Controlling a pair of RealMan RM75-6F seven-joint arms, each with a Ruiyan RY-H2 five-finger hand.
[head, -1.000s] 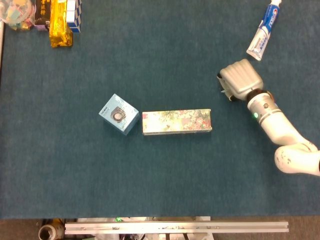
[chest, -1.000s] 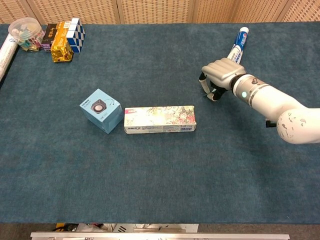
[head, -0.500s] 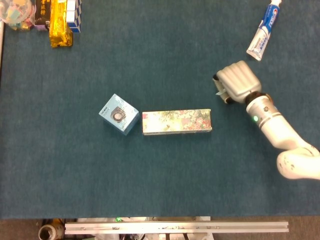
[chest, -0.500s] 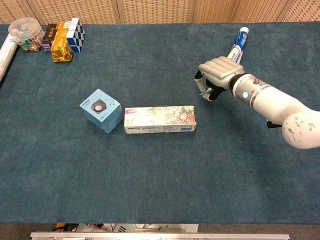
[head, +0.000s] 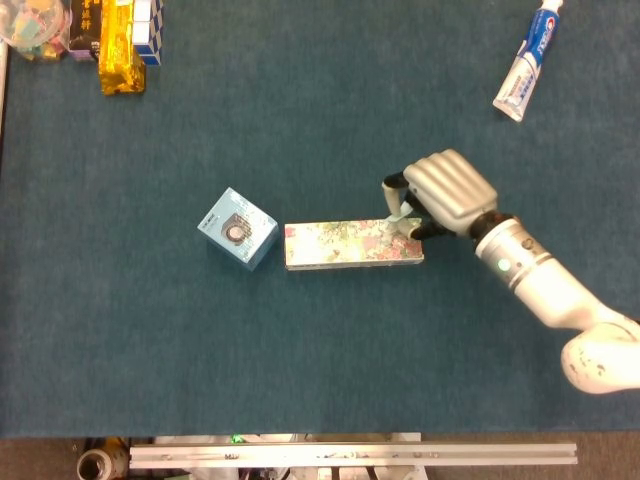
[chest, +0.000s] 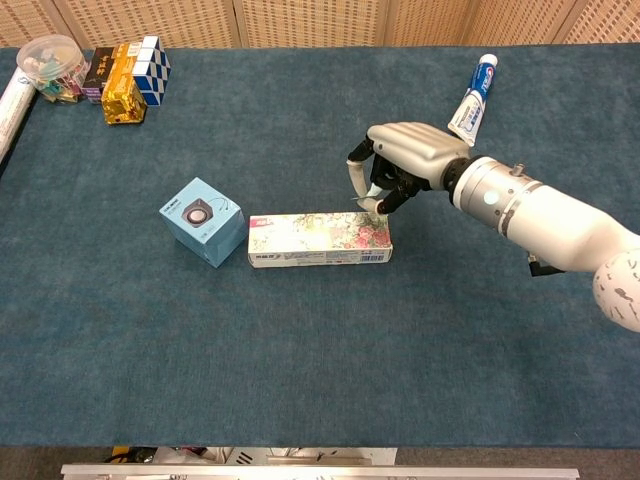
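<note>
Teal carpet-like cloth covered the table (head: 300, 380), where the robot's right hand (head: 445, 192) hung over the right end of a long floral-printed box (head: 352, 245), its fingers (chest: 372, 190) curled downward and slightly apart, with the tips at or just above the box's top edge; whether they actually touched the cardboard could not be made out from either the head or the chest view, and the hand appeared to have hold of a small, thin, pale object. The floral-printed box lay flat near the middle of the table, its long side running from 9 o'clock to 3 o'clock. Just beside its left end, at 9 o'clock, stood a small light-blue box (head: 237, 229) with a round dark emblem on its top face, turned at an angle. A toothpaste tube (head: 527, 62) lay well apart from the hand, toward 1 o'clock, near the far right corner, its cap pointing away. In the far left corner, at about 11 o'clock from the floral-printed box, sat a gold foil packet (head: 120, 50), a blue-and-white checkered cube (chest: 152, 57) beside it, and a clear round container (chest: 48, 58) of coloured bits. The left hand showed in neither view.
</note>
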